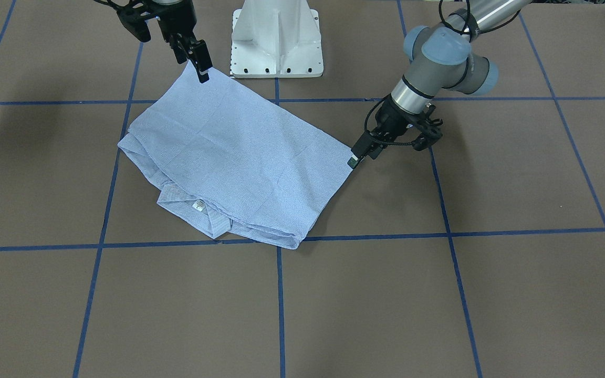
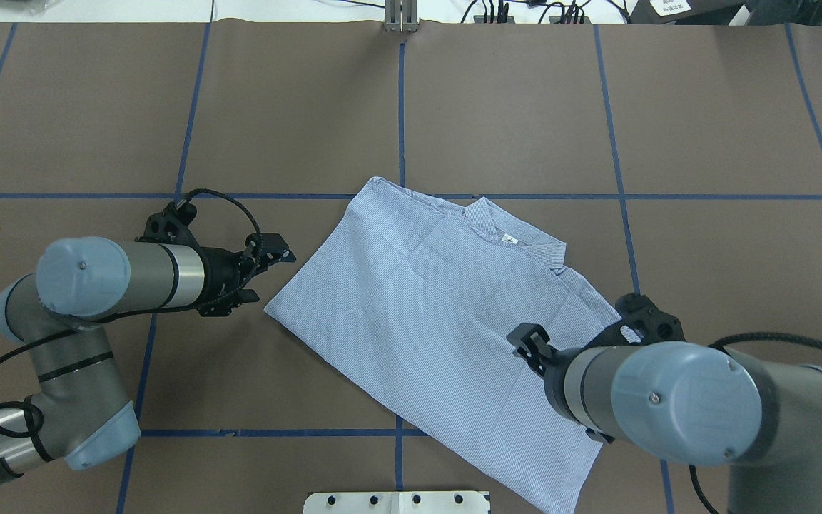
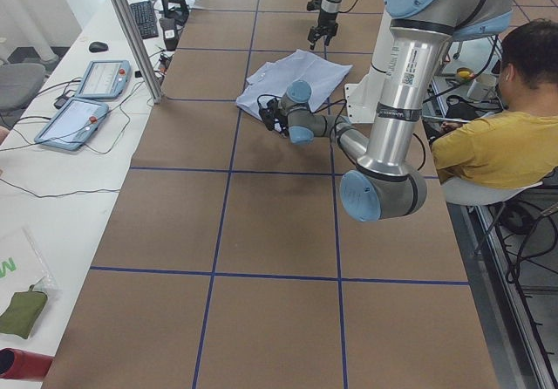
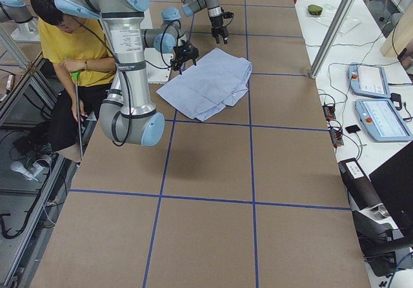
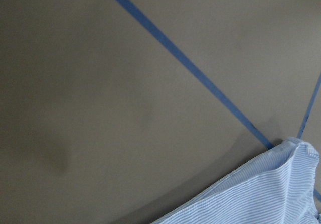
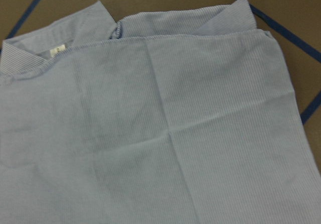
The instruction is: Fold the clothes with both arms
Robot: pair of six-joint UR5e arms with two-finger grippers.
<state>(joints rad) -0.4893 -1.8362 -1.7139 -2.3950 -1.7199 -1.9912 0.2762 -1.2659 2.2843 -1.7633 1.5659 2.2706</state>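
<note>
The light blue striped shirt (image 1: 239, 157) lies folded flat on the brown table, its collar and white neck label (image 1: 196, 206) on the side away from the robot. My left gripper (image 1: 356, 157) hovers just off the shirt's corner on the robot's left (image 2: 268, 309), open and holding nothing. Over the near corner by the base (image 1: 193, 71) hangs my right gripper (image 1: 201, 68), also open with nothing in it. From overhead, the left gripper (image 2: 279, 251) is beside the cloth and the right gripper (image 2: 529, 344) above it. Neither wrist view shows fingers; the right one shows mostly the shirt (image 6: 150, 123).
The white pedestal base (image 1: 276, 42) stands just behind the shirt. Blue tape lines (image 2: 402, 107) grid the table. A seated person in a yellow top (image 3: 493, 149) is behind the robot. Teach pendants (image 4: 377, 101) lie on a side bench.
</note>
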